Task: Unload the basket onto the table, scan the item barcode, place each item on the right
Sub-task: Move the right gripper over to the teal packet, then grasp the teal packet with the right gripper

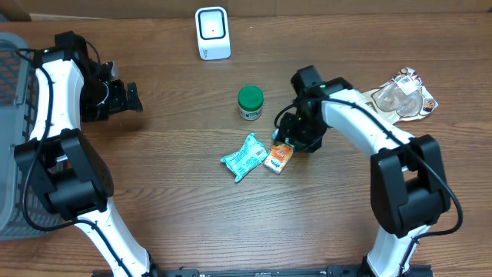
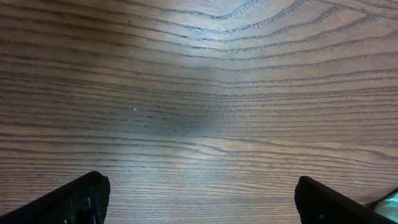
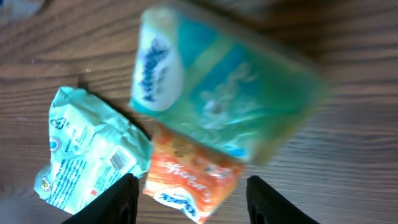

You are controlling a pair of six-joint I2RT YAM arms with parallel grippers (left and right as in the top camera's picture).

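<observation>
Right gripper (image 1: pixel 287 141) stands part-open over the table centre, its fingers (image 3: pixel 118 200) on either side of the small orange foil packet (image 3: pixel 189 180). Whether the pads touch the packet cannot be told, and no lift is evident. The orange packet lies flat on the brown wood-grain table (image 1: pixel 177 208), touching the crumpled teal plastic packet (image 1: pixel 244 158) to its left. A blurred teal-and-white package (image 3: pixel 224 99) overlaps its far edge in the right wrist view. The white box-shaped barcode scanner (image 1: pixel 212 32) stands upright at the far centre, well apart from the packet. A green-lidded jar (image 1: pixel 250 101) sits between them. Left gripper (image 1: pixel 127 98) hangs at the far left, jaws fully apart, holding nothing.
</observation>
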